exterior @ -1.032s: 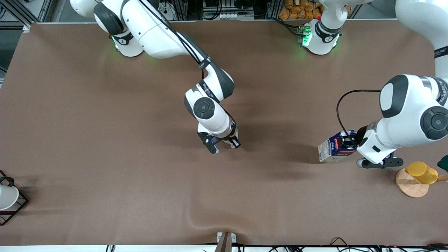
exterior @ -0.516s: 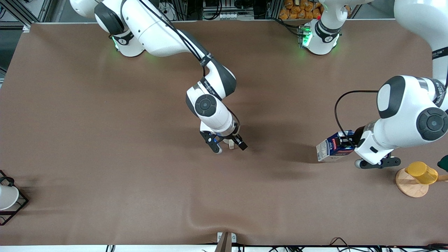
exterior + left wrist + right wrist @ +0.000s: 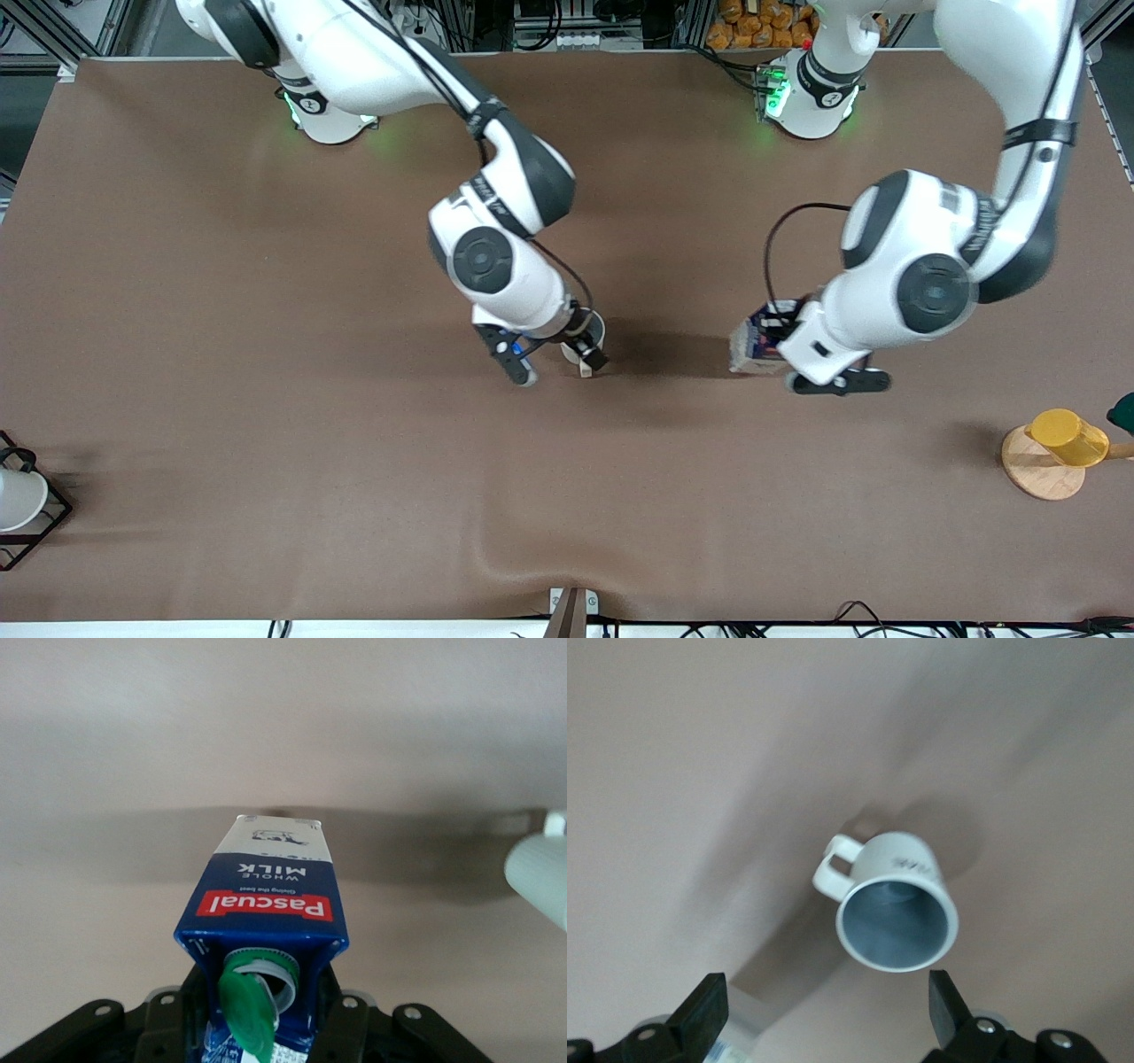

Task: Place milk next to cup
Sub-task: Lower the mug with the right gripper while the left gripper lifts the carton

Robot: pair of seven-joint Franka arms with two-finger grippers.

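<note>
The milk (image 3: pixel 751 344), a dark-blue carton with a red label band, is held in my left gripper (image 3: pixel 772 344) over the table, toward the left arm's end from the cup. In the left wrist view the black fingers (image 3: pixel 332 1014) press both sides of the milk (image 3: pixel 266 895) near its green cap. The cup (image 3: pixel 599 326), a cream-white mug, stands on the table mostly hidden under my right gripper (image 3: pixel 556 363). In the right wrist view the cup (image 3: pixel 897 904) stands upright with its handle showing, and my right gripper (image 3: pixel 824 1010) is open above it, touching nothing.
A yellow cup on a round wooden base (image 3: pixel 1059 447) stands near the left arm's end, with a dark green thing (image 3: pixel 1123 412) at that edge. A white cup in a black wire frame (image 3: pixel 19 501) stands at the right arm's end. The tablecloth has a wrinkle (image 3: pixel 496 554) near the front edge.
My left arm has carried the milk from near the yellow cup toward the cup in the middle. My right gripper has shifted slightly over the cup and opened wide.
</note>
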